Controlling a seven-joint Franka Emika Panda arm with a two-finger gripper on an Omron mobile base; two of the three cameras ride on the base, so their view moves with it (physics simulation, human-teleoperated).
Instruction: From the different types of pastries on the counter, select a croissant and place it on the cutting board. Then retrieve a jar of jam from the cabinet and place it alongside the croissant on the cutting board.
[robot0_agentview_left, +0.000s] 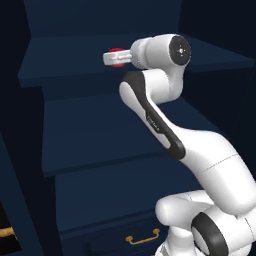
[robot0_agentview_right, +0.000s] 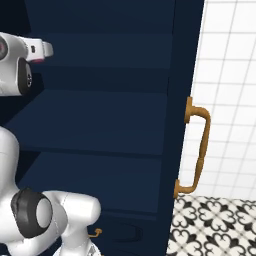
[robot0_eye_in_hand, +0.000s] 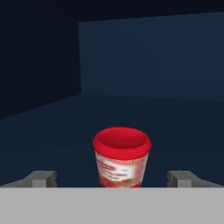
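Spread wide, my end effector (robot0_eye_in_hand: 115, 178) sits level with the jar of jam (robot0_eye_in_hand: 121, 157) on the upper shelf (robot0_agentview_left: 65, 60) of the cabinet (robot0_agentview_left: 100, 145). Through the hand view I see the two grey fingertips (robot0_eye_in_hand: 40, 179) low at either side of the jar, each well clear of its body, so nothing is pinched. The jar stands upright on the dark shelf floor, red lid on top, pale label with red print below, roughly centred between the tips and a little beyond them.

From the left base view I have the arm (robot0_agentview_left: 165, 130) rising from the lower right and bending up to the top shelf, wrist turned so the end effector (robot0_agentview_left: 116, 58) points left along the shelf. A patch of the red jar (robot0_agentview_left: 118, 52) shows just behind the white fingers; most of it is hidden by the hand. Below are two more navy shelves and a drawer with a gold handle (robot0_agentview_left: 142, 238).

In the right base view the hand (robot0_agentview_right: 40, 50) juts in from the left edge at upper-shelf height. The open cabinet door (robot0_agentview_right: 182, 125) stands edge-on, carrying a long gold handle (robot0_agentview_right: 196, 152), with white wall tiles (robot0_agentview_right: 230, 90) and patterned floor (robot0_agentview_right: 215, 225) to its right.
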